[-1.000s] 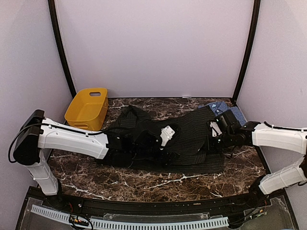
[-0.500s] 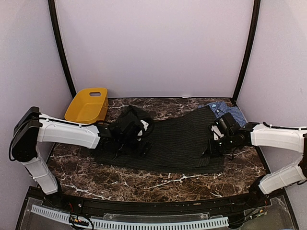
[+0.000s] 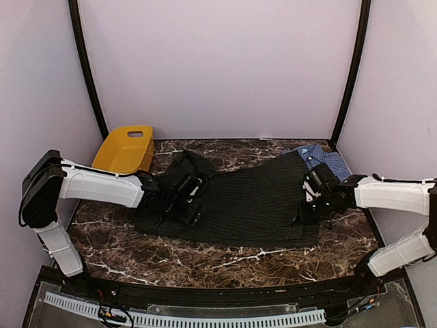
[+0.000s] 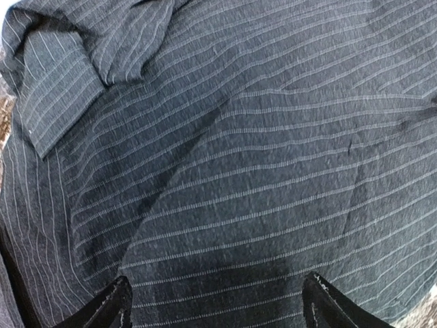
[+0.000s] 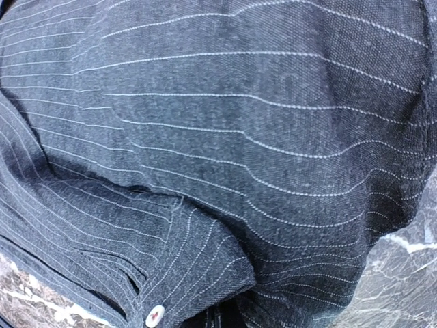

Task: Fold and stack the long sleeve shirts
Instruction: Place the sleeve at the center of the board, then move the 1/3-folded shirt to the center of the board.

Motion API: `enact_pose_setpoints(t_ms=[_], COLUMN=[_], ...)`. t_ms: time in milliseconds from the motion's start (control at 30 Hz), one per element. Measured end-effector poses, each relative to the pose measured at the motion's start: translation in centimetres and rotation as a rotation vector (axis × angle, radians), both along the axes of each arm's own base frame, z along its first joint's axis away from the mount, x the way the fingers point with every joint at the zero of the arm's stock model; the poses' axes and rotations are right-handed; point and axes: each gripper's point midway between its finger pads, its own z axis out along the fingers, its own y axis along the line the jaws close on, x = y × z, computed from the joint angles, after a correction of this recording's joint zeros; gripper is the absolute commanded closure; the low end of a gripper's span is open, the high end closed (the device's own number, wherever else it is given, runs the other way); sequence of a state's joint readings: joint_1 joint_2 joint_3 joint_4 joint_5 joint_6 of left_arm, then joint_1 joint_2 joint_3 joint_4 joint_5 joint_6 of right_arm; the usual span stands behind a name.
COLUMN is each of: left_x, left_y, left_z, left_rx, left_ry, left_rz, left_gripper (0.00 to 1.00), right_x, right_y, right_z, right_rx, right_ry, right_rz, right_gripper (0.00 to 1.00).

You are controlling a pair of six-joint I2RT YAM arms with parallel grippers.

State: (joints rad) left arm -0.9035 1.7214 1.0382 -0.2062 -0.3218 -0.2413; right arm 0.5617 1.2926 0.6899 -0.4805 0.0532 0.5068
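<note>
Black shirt (image 3: 252,198) lying spread across the marble tabletop (image 3: 205,263), left pincer (image 4: 220,313) hanging apart over its left part, right pincer (image 3: 303,212) sitting closed at its right edge, blue shirt (image 3: 322,156) lying bunched just behind.

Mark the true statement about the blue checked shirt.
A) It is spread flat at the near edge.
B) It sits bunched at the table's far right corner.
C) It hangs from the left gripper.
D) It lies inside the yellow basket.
B: the blue checked shirt lies crumpled at the far right, just behind the black pinstriped shirt and well away from the yellow basket.
</note>
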Motion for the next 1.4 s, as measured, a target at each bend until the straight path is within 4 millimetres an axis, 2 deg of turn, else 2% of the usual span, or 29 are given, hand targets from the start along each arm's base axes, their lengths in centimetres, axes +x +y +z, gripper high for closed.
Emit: enact_pose_setpoints(t_ms=[133,333,567,667,800,900,967,1067,1133,1300,1400], left_x=[-0.3,-0.7,-0.9,-1.0,-1.2,-1.5,-1.5,-1.4,-1.3,-1.8,-2.3], left_y=[0.7,2.6,2.3,2.2,2.2,2.0,1.7,1.3,1.1,1.1,1.6], left_z=[-0.8,-3.5,-4.2,-4.1,-3.7,-2.5,-1.2,0.1,0.3,-0.7,-1.8], left_rx=[0.016,0.057,0.033,0.025,0.008,-0.028,-0.065,-0.105,-0.119,-0.121,-0.116], left_ry=[0.035,0.105,0.140,0.146,0.149,0.141,0.125,0.107,0.105,0.138,0.168], left_rz=[0.006,0.037,0.034,0.035,0.032,0.024,0.017,0.013,0.014,0.016,0.027], left_gripper=[0.15,0.15,0.15,0.14,0.13,0.13,0.13,0.13,0.13,0.13,0.13], right_x=[0.0,-0.2,-0.4,-0.5,-0.1,0.2,0.1,0.0,0.1,0.3,-0.2], right_y=[-0.5,-1.6,-2.3,-2.2,-0.9,0.4,1.2,2.4,3.3,4.8,4.8], right_z=[-0.4,-0.8,-0.6,0.8,4.3,6.3,6.5,5.9,5.1,1.9,-0.2], right_rx=[-0.027,-0.077,-0.100,-0.086,-0.024,0.026,0.044,0.060,0.072,0.070,0.055], right_ry=[0.008,0.016,0.015,-0.007,-0.094,-0.145,-0.149,-0.132,-0.116,-0.044,0.001], right_rz=[-0.011,-0.049,-0.079,-0.083,-0.069,-0.043,-0.022,0.011,0.032,0.073,0.083], right_gripper=[0.88,0.80,0.70,0.64,0.59,0.59,0.59,0.61,0.62,0.63,0.63])
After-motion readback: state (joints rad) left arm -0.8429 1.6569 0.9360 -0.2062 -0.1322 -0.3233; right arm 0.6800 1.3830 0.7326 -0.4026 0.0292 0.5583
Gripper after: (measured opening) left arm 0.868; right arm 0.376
